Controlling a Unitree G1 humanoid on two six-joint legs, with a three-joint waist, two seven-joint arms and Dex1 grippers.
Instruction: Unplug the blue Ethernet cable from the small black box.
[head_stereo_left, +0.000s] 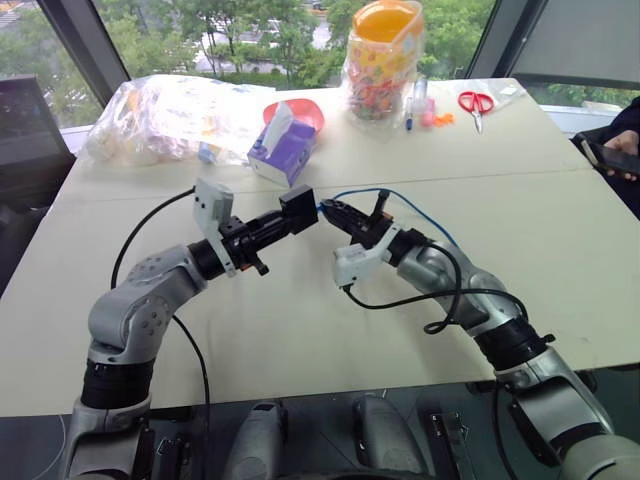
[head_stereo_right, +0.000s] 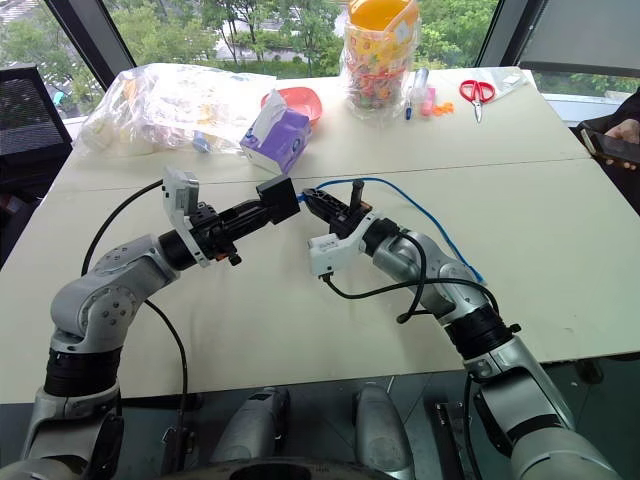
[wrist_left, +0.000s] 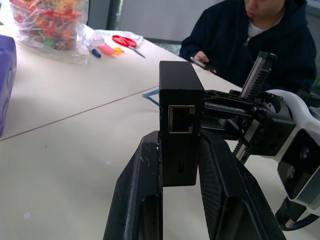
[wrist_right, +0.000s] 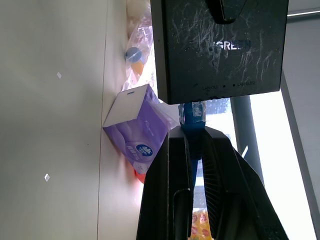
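The small black box hangs above the table's middle, with my left gripper shut on it; the left wrist view shows its two fingers pressed against the box's sides, an empty port facing the camera. From the right, my right gripper is shut on the plug end of the blue Ethernet cable. In the right wrist view the blue plug sits between the fingers and runs into the box's edge. The cable trails back along my right arm onto the table.
On the far half of the table are a purple tissue box, a red bowl, a clear bag of items, a jar of colourful sweets, pens and red scissors. A person with a phone sits at the right edge.
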